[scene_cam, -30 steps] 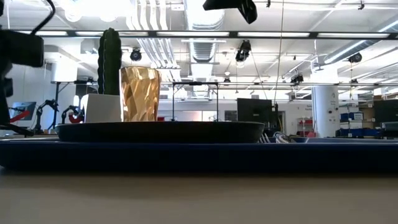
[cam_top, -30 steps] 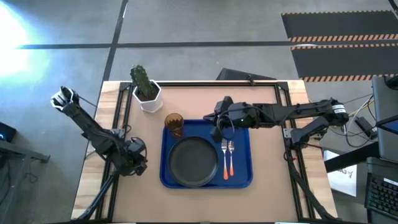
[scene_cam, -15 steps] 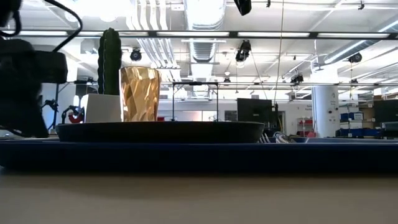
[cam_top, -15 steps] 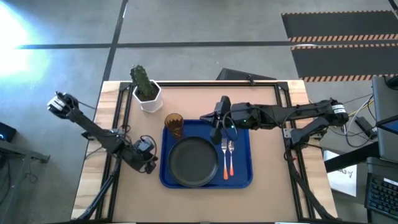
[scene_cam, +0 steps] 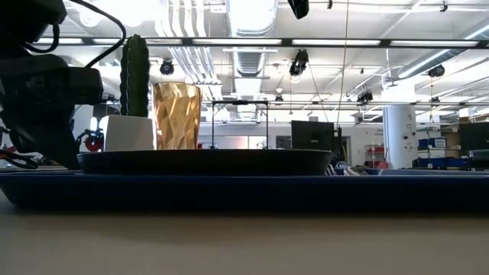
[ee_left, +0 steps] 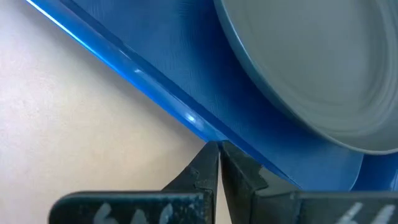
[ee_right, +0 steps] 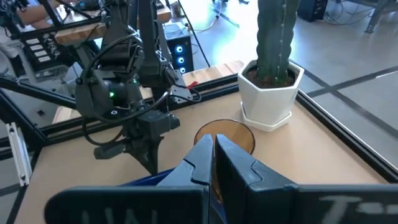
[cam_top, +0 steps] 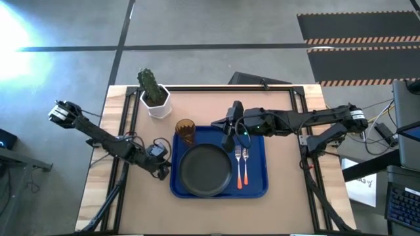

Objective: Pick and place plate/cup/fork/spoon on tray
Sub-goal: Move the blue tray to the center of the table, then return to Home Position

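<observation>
The blue tray (cam_top: 256,141) lies flat on the table. On it are the dark plate (cam_top: 206,170), the amber cup (cam_top: 185,131) in its far left corner, and the fork (cam_top: 237,167) and spoon (cam_top: 245,167) side by side right of the plate. My left gripper (cam_top: 168,171) is shut, low at the tray's left rim; its wrist view shows the rim (ee_left: 155,106) and the plate (ee_left: 311,62). My right gripper (cam_top: 228,134) is shut and empty, high above the tray's far edge; it also shows in the low view (scene_cam: 298,8). My left gripper touches the tray's left rim (ee_left: 199,127) with the tips of its shut fingers (ee_left: 208,163). It comes from the table's left, slanting down. The tray stays flat on the table.
A green cactus in a white pot (cam_top: 154,97) stands at the table's far left, just beyond the cup. Black frame rails (cam_top: 302,141) run along the table's sides. There is bare tabletop right of the tray (cam_top: 285,177) and near it.
My left gripper has moved low across the table toward its right edge, reached the tray's left rim and pushed the tray a little to the right. The plate, cup, fork and spoon have gone along with it. My right gripper rose slightly, then kept still.
</observation>
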`<state>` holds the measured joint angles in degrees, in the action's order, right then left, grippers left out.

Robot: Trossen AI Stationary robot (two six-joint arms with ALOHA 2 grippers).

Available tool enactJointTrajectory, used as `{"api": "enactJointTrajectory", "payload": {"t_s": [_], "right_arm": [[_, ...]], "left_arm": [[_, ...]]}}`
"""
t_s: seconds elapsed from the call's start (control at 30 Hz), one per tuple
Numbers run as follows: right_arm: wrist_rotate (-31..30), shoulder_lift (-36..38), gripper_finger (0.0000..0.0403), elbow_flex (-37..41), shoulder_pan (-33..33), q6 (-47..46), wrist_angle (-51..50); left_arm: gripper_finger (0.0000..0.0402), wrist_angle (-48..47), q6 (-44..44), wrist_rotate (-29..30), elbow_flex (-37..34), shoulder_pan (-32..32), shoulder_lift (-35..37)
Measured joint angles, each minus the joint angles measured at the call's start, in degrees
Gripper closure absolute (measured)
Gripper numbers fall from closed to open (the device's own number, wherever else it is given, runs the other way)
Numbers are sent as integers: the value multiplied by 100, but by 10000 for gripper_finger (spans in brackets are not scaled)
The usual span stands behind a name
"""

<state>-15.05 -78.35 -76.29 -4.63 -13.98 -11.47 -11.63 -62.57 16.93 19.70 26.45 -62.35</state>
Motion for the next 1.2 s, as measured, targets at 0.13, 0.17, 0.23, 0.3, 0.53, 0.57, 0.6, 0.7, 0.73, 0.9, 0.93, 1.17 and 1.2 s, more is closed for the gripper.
{"api": "enactJointTrajectory", "payload": {"t_s": [0.13, 0.17, 0.23, 0.3, 0.53, 0.57, 0.6, 0.7, 0.73, 0.9, 0.93, 1.17, 1.2], "right_arm": [[2, 2, 394, 0, -15, 35, -2], [3, 2, 394, -2, -15, 35, -2], [2, 2, 394, -2, -15, 38, -2], [2, 2, 394, -4, -13, 50, -2], [4, 2, 394, -4, -13, 118, 1], [4, 2, 394, -4, -13, 124, 1], [4, 2, 394, -4, -13, 124, 1], [22, 29, 394, -4, -13, 134, -10], [23, 42, 394, -4, -13, 143, 1], [10, 163, 394, -4, -13, 330, 196], [9, 207, 394, -4, -13, 352, 197], [53, 663, 394, -4, -77, 338, 253], [140, 764, 394, -4, -91, 339, 147]], "left_arm": [[401, -9, 51, -18, 0, -23, 10], [401, -9, 54, -18, 0, -32, 14], [401, 10, 66, -24, 0, -51, 14], [401, 105, 211, -20, -5, -59, 16], [401, 113, 860, 48, 265, -65, 199], [401, 25, 948, 53, 345, -65, 277], [401, -158, 1036, 67, 456, -64, 375], [401, -1269, 1094, 159, 918, -63, 739], [401, -1728, 1096, 210, 1113, -63, 853], [401, -3443, 1386, 503, 2225, -48, 1455], [401, -3537, 1560, 539, 2427, -48, 1573], [401, -2806, 3579, -228, 3553, 48, 2191], [401, -2734, 3700, -336, 3676, 49, 2254]]}}
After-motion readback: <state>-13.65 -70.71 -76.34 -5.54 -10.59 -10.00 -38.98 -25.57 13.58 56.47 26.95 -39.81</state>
